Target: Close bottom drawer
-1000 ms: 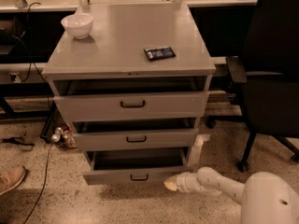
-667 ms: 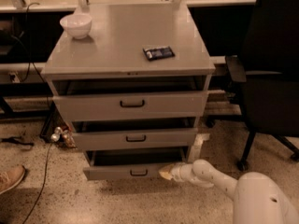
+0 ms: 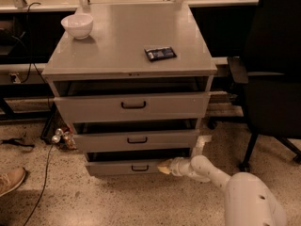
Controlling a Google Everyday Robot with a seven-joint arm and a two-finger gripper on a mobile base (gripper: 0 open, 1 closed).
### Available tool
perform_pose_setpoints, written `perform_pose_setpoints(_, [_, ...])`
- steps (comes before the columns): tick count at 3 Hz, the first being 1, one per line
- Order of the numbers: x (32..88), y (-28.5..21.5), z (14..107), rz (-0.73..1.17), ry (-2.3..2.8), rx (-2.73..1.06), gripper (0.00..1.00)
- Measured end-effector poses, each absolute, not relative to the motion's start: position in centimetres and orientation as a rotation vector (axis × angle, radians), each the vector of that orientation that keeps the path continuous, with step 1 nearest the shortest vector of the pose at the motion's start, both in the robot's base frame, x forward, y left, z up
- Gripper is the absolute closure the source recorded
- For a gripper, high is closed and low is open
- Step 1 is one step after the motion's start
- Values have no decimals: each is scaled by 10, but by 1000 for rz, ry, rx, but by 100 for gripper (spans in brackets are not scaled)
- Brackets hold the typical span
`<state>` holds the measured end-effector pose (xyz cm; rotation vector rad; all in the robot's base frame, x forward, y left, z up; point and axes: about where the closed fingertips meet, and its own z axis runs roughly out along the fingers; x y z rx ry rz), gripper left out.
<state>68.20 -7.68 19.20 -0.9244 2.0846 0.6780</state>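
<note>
Low at the foot of the desk (image 3: 127,36), the pincer (image 3: 164,168) sits at the front of the bottom drawer (image 3: 113,168), whose loop handle (image 3: 139,167) lies just to its left; the pincer is clenched. That drawer stands partly pulled out, a dark gap showing over it, with the middle drawer (image 3: 103,141) just above the pincer and the top drawer (image 3: 94,108) higher again, both also ajar. Well above and left of the pincer a bowl (image 3: 77,25) rests on the desk, a dark packet (image 3: 160,53) lies straight above, and a chair (image 3: 277,79) stands to its right.
</note>
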Motion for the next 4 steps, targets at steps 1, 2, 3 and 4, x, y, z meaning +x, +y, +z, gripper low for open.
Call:
perform_pose_setpoints(1, [684, -77, 192, 677, 2081, -925, 100])
perform_pose_setpoints(2, [657, -79, 203, 677, 2062, -1000, 100])
perform_pose_setpoints(3, [596, -77, 207, 766, 2074, -1092, 100])
perform_pose_setpoints(4, [557, -90, 194, 879, 2144, -1083, 100])
